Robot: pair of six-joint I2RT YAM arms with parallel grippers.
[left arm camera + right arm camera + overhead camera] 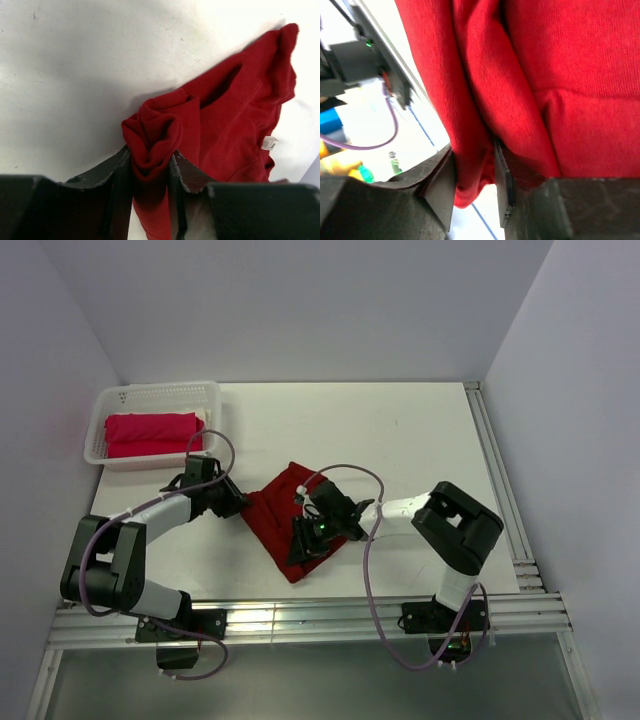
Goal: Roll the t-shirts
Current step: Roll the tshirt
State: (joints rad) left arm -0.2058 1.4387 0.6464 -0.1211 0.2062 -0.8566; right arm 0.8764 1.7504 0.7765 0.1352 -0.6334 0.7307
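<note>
The dark crimson t-shirt lies crumpled on the white table between the two arms. My left gripper is shut on a bunched fold at its left edge; the left wrist view shows the cloth pinched between the fingers, with a white label further right. My right gripper is shut on a fold near the shirt's front corner; the right wrist view shows red cloth filling the frame and hanging between the fingers. The brighter pinkish-red t-shirt lies folded in the basket.
The white perforated basket stands at the back left of the table. Aluminium rails run along the right and near edges. White walls enclose the back and sides.
</note>
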